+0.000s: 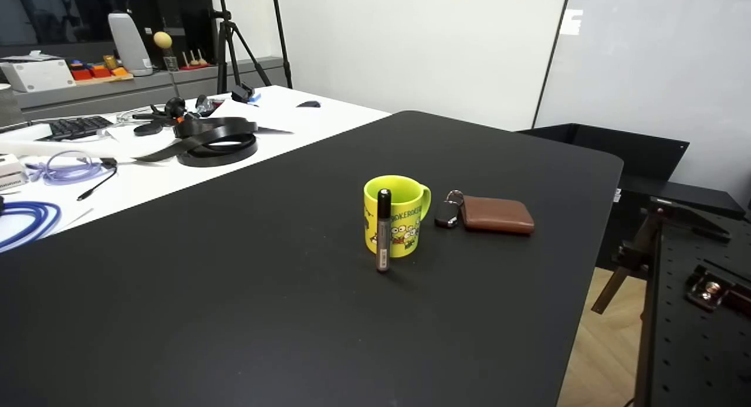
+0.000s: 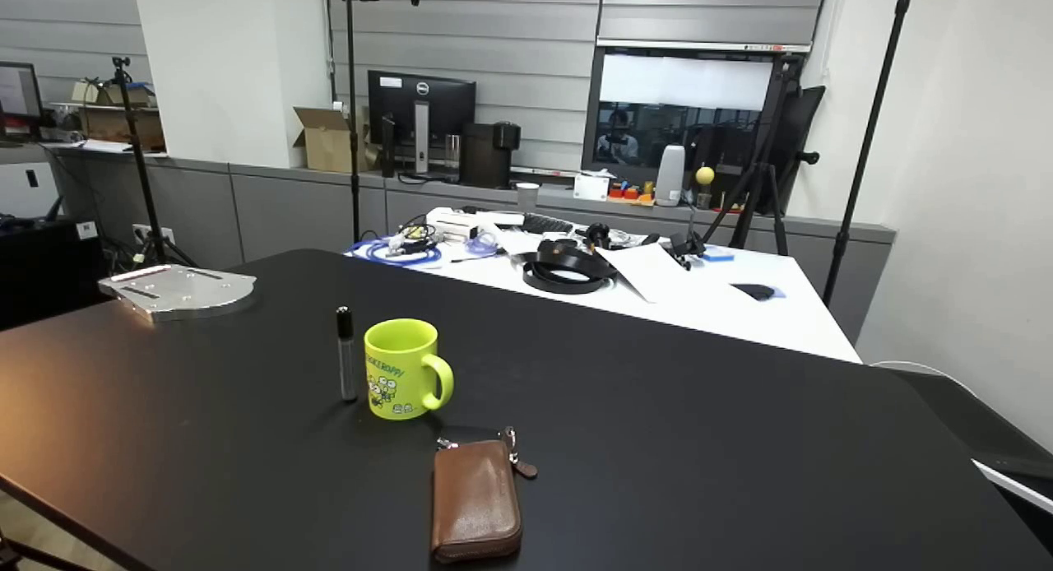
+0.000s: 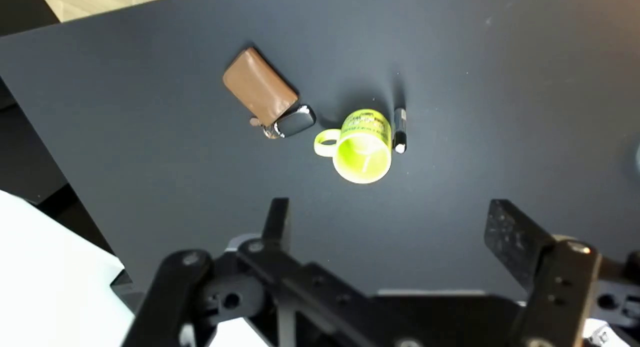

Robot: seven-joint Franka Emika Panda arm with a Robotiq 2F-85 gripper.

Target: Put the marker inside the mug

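my gripper (image 3: 387, 219) is spread wide and empty, with the marker (image 3: 400, 129) standing upright on the counter (image 3: 500, 112) ahead of it, up-frame in the wrist view and just right of the mug (image 3: 362, 157), so i'd likely reach forward before descending.

In an exterior view, the marker (image 1: 384, 231) is covering a strip of the mug (image 1: 406, 224); the marker's own print is coming out too small for reading. In both exterior views, the mug's near wall is concealing its inner floor. In an exterior view, the wallet (image 2: 475, 501) is obscuring part of the key fob (image 2: 472, 434). In the wrist view, the lower edge is cutting off the gripper (image 3: 390, 207), whose nearest parts are appearing blurred. A white object (image 3: 50, 282) is extending out of view at left, escaping identification. At the right edge, a pale sliver (image 3: 638, 158) is showing too little for naming.
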